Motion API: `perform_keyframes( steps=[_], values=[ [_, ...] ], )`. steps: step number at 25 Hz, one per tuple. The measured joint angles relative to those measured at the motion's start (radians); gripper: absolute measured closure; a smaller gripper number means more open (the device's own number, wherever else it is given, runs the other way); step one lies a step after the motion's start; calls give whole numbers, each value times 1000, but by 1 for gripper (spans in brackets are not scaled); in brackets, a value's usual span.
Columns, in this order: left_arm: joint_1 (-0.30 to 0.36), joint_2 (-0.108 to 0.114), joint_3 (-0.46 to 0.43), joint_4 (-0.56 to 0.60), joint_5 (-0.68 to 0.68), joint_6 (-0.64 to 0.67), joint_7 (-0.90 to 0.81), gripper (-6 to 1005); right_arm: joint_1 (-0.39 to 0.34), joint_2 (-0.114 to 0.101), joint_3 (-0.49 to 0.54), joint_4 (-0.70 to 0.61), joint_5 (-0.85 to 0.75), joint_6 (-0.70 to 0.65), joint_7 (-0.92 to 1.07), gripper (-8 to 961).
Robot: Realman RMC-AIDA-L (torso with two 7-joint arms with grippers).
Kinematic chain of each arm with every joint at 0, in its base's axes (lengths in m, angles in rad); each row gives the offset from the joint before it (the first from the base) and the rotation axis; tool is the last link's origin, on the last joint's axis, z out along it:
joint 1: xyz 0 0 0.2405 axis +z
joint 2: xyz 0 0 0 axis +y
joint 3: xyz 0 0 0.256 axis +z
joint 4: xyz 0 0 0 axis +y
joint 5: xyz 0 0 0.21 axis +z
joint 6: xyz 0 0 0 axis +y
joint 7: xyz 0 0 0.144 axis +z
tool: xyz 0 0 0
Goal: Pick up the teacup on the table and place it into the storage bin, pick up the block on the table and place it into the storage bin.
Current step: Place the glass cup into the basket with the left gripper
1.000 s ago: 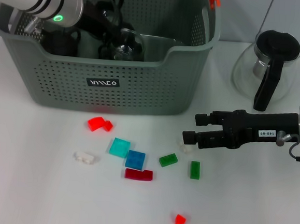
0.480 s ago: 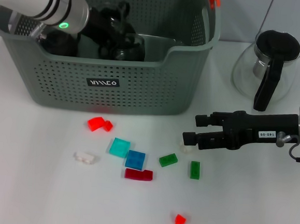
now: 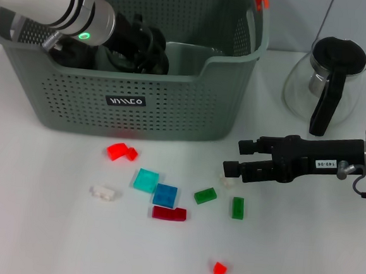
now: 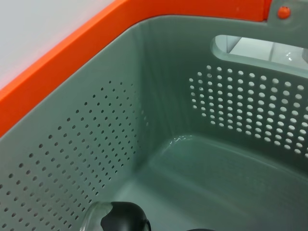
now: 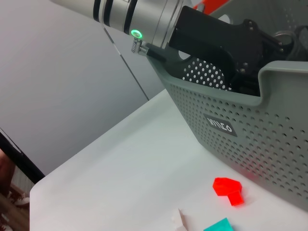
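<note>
Grey-green storage bin point(image 3: 172, 111): left gripper point(image 3: 143, 42) reaches inside; whether it is open or gripping cannot be told. Teacup not discernible. White block point(image 3: 226, 178) lies on table point(image 3: 301, 248) below right gripper's point(image 3: 231, 157) parted jaws; green blocks point(image 3: 205, 195) just beside; glass pot point(image 3: 326, 85) well behind.

We see matt perforated plastic storage bin point(image 3: 173, 104), translucent glossy plastic blocks point(image 3: 155, 189), clear glass pot point(image 3: 323, 81), smooth white table point(image 3: 49, 228).

A lab test bench: bare white table point(image 3: 48, 240), plain grey wall point(image 5: 53, 72), scattered toy blocks point(image 3: 164, 194)
</note>
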Motion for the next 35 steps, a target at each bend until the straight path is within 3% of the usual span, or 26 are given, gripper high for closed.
perform_keyframes(
  steps=[7,15,20,29,32,35],
  values=[
    [0,0,0,20,1,19,-2,646,0,0,2,-2,0,0,0,26],
    [9,4,-9,116,3,129,-10,501,0,0,4,-6,0,0,-1,26],
    [25,7,-15,214,3,232,-23,264,1,-1,5,-7,0,0,-3,26],
    [79,-7,-25,403,-18,343,-47,215,3,-5,5,-9,0,0,-6,26],
    [115,-32,-72,521,-73,414,-43,215,8,-12,6,-9,2,-6,-6,25],
    [140,-38,-104,593,-148,492,-39,216,11,-15,7,-11,3,-11,-6,25]
  ],
)
